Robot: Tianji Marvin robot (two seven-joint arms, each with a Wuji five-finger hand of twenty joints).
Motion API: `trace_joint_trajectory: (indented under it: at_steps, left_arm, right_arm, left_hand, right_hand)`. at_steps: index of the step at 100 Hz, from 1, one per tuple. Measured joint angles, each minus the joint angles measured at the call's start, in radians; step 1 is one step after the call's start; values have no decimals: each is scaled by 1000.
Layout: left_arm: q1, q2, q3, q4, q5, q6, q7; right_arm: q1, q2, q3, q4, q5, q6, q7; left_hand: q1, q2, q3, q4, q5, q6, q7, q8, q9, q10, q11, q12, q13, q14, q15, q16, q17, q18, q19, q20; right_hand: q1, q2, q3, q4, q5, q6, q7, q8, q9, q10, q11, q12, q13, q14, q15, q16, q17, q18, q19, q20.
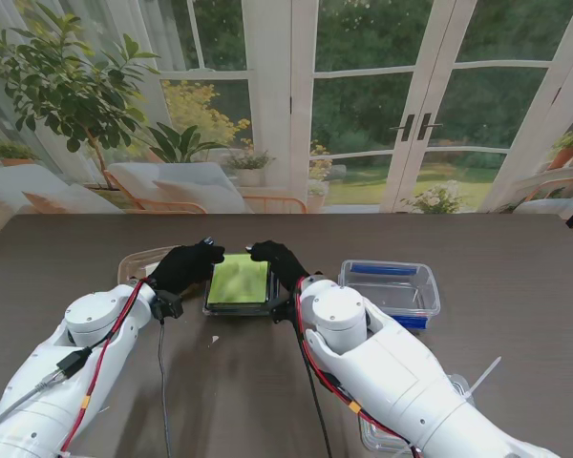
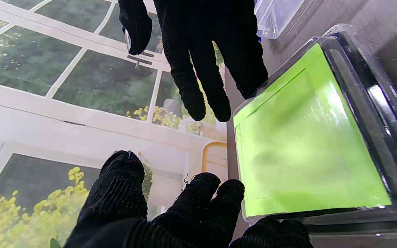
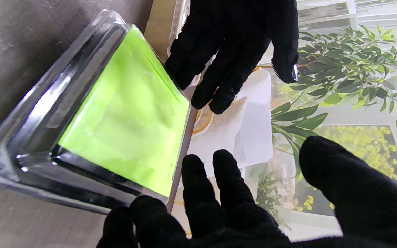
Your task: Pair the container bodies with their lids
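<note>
Black tray with green insert [image 1: 239, 283] under a clear lid: lay flat at mid-table, nearly square, edges running toward and away from me. Left hand [image 1: 184, 266] stood at its left edge, right hand [image 1: 278, 260] at its right edge; both had fingers spread, flanking the tray, gripping nothing visible; contact with the rim could not be told. Clear container [image 1: 392, 289] to the right, apart, had blue clips on its sides. Another clear piece [image 1: 134, 262] lay behind the left hand.
</note>
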State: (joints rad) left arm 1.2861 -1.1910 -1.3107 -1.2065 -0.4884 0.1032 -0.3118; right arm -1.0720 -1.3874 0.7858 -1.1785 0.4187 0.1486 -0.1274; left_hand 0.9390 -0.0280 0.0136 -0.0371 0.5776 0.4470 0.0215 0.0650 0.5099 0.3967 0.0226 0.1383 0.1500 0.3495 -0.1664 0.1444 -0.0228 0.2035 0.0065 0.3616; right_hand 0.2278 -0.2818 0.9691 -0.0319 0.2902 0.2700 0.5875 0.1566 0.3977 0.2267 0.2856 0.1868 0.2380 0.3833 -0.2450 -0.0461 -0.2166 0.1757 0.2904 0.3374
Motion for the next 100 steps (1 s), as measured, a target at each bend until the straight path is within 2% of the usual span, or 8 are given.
trace_joint_trajectory:
  at_steps: [44, 100]
  left_arm:
    - [-28, -7, 5, 55, -7, 8, -21]
    - [-52, -10, 7, 72, -8, -6, -24]
  right_arm:
    - [36, -24, -8, 75, 9, -14, 12]
    - [49, -37, -9, 107, 26, -18, 4]
  left_hand:
    - [0, 0, 0, 0, -2, -8, 0, 0, 0, -2, 0, 9, 0, -3, 4, 0, 0, -4, 24, 13]
    - [0, 12, 0, 0, -2, -16, 0, 0, 0, -9, 0, 10, 0, -5, 16, 0, -1, -4, 23, 13]
  right_hand:
    - [11, 0, 1, 0, 24, 0, 0, 0, 0, 1, 0, 0, 0, -2, 14, 6, 0, 0, 0, 1]
    - [11, 0, 1, 0, 24, 0, 0, 0, 0, 1, 0, 0, 0, -3, 15, 6, 0, 0, 0, 2]
